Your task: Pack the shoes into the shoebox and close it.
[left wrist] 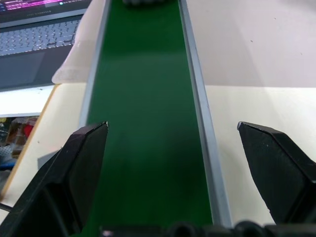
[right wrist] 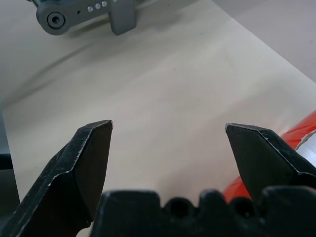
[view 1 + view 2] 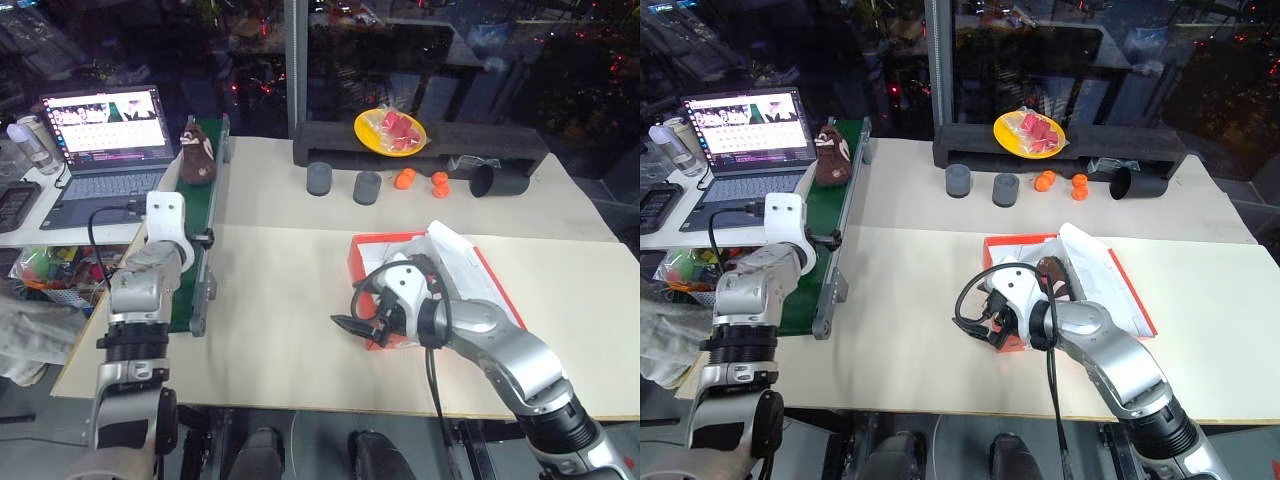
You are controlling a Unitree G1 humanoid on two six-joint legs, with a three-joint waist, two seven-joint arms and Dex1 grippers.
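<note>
The red-orange shoebox (image 3: 368, 250) lies open on the table right of centre, its white-lined lid (image 3: 462, 262) folded out to the right. Something dark brown, apparently one shoe (image 3: 1049, 268), lies inside, mostly hidden by my right arm. The other brown shoe (image 3: 197, 155) sits at the far end of the green conveyor belt (image 3: 200, 215). My right gripper (image 3: 352, 325) is open and empty, low over bare table just left of the box's near corner (image 2: 303, 129). My left gripper (image 1: 173, 126) is open and empty over the near part of the belt, well short of that shoe.
An open laptop (image 3: 105, 135) stands left of the belt. At the back are a black foam block (image 3: 440, 140), a yellow plate (image 3: 390, 130) of red pieces, two dark cylinders (image 3: 319, 179), orange balls (image 3: 405, 178) and a tipped black cup (image 3: 497, 180).
</note>
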